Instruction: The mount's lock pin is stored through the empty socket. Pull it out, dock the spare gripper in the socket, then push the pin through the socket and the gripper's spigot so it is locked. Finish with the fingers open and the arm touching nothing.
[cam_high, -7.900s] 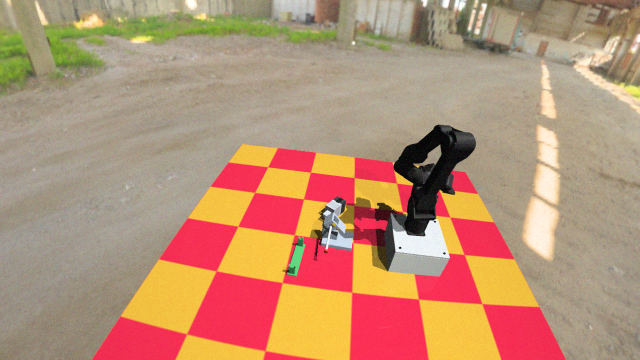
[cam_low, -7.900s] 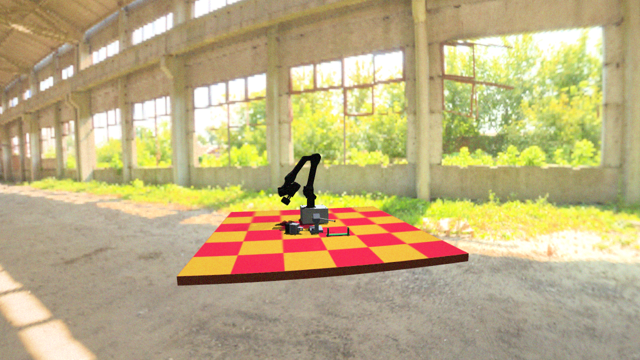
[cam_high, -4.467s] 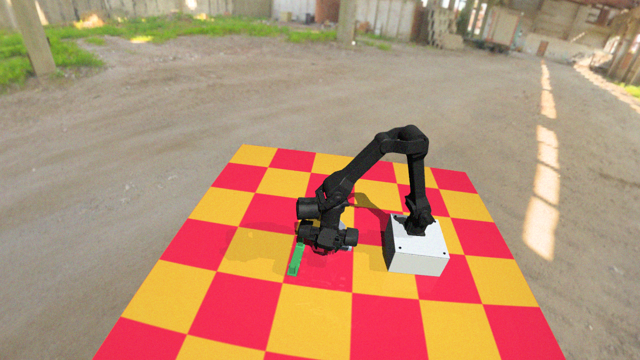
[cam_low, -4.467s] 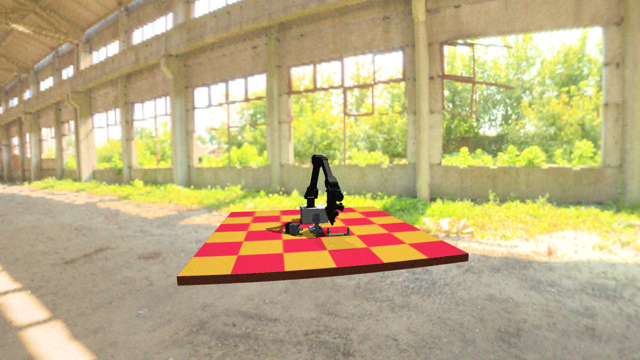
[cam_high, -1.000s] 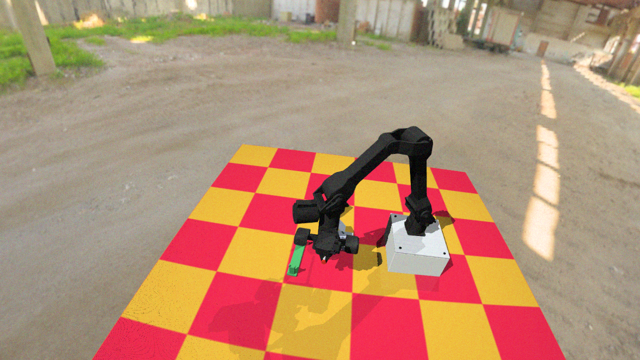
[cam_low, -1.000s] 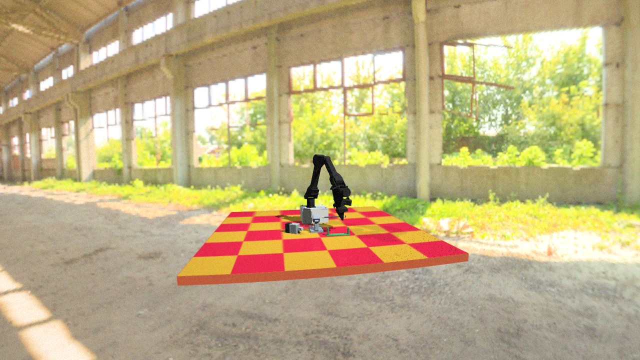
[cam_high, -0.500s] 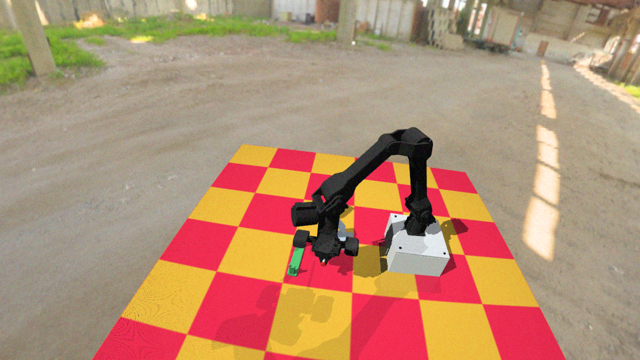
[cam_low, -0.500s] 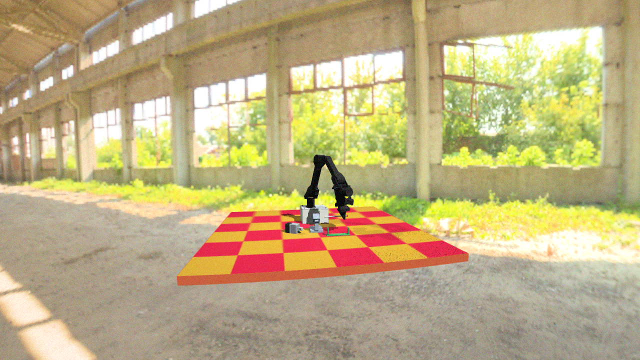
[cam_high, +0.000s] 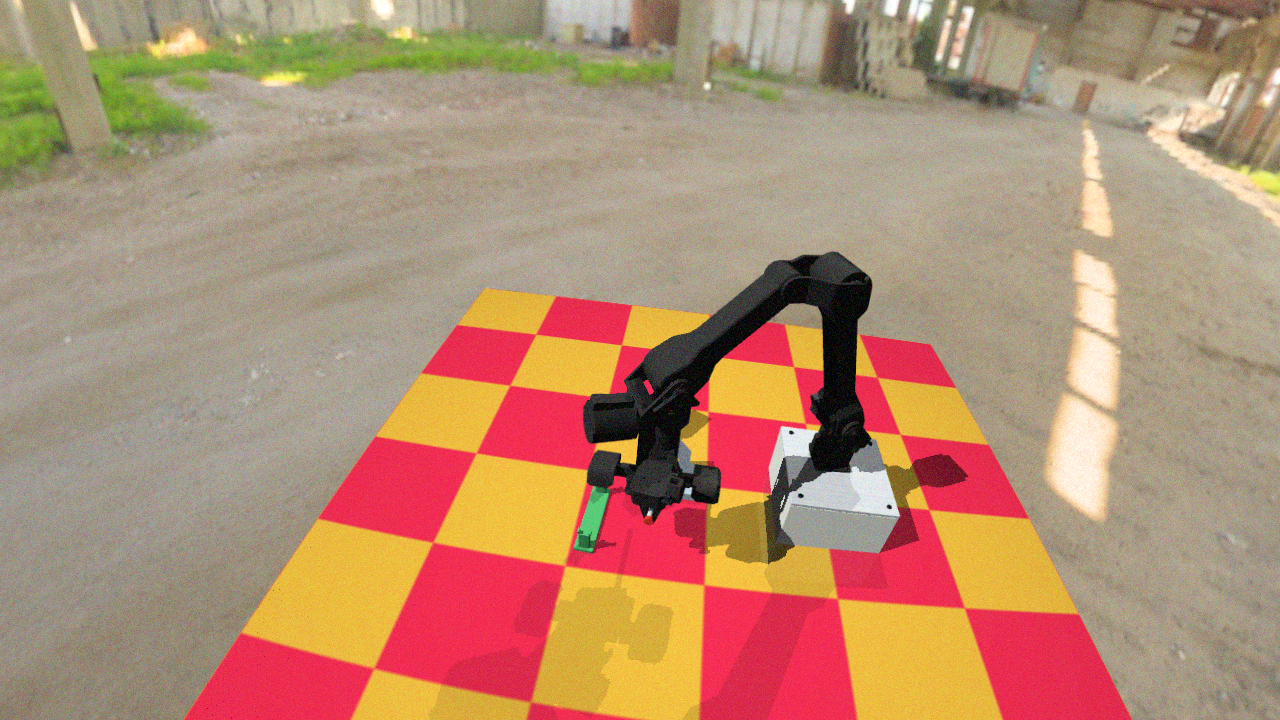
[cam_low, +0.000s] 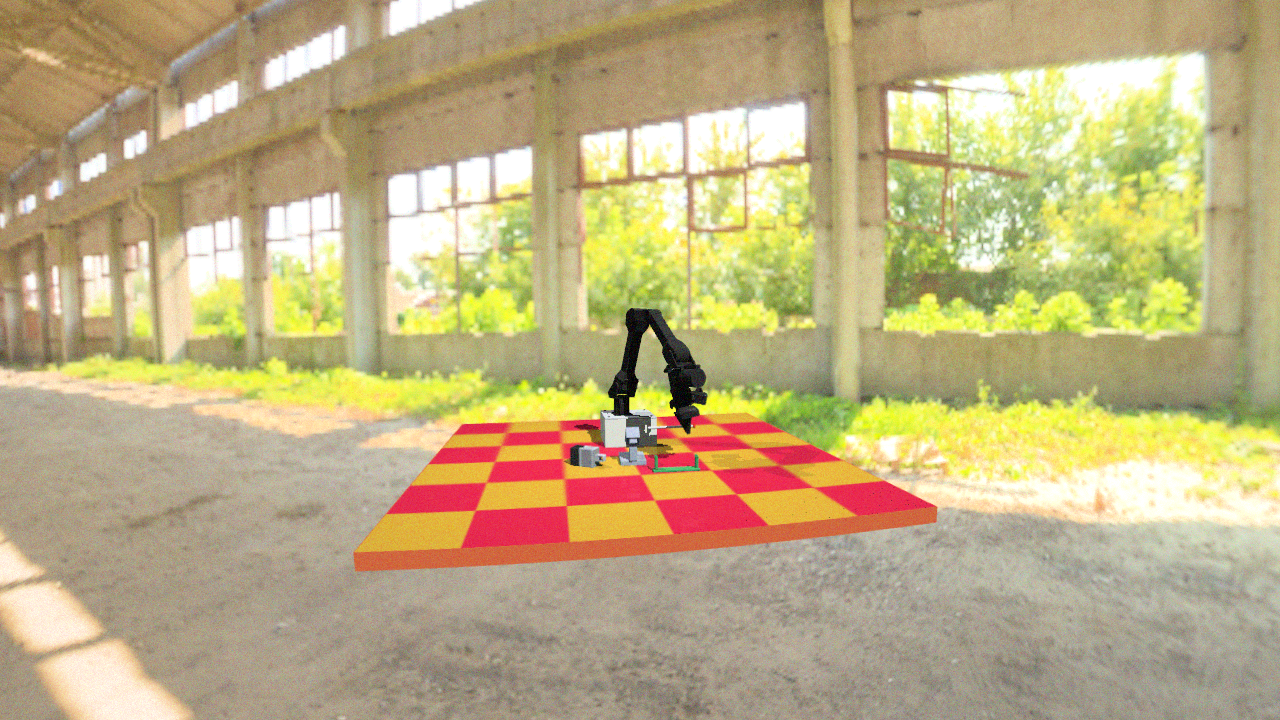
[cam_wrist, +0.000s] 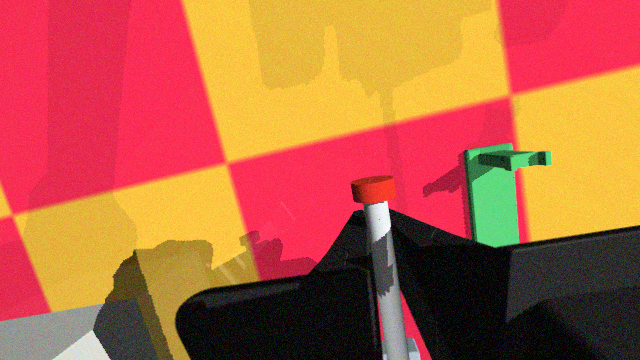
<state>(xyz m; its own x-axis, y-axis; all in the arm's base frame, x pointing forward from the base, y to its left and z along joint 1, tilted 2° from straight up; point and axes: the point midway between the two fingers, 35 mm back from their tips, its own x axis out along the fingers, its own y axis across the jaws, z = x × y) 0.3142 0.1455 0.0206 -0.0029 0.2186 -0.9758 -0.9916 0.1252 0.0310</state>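
Note:
My gripper (cam_high: 649, 508) (cam_low: 685, 422) (cam_wrist: 369, 218) is shut on the lock pin (cam_wrist: 381, 235), a white rod with a red cap (cam_high: 648, 517) that sticks out past the fingertips. The gripper points down and holds the pin a little above the checkered mat (cam_high: 501, 501), just right of a green holder (cam_high: 592, 519) (cam_low: 675, 467) (cam_wrist: 492, 200). In the exterior view the grey mount (cam_low: 639, 435) stands in front of the arm's base, and the dark spare gripper (cam_low: 586, 455) lies to its left. In the top view the arm hides both.
The arm stands on a white base box (cam_high: 832, 510) (cam_low: 613, 428) at the mat's middle right. A grey block corner (cam_wrist: 50, 335) shows at the wrist view's lower left. The mat's edges (cam_low: 626, 546) drop to dirt ground.

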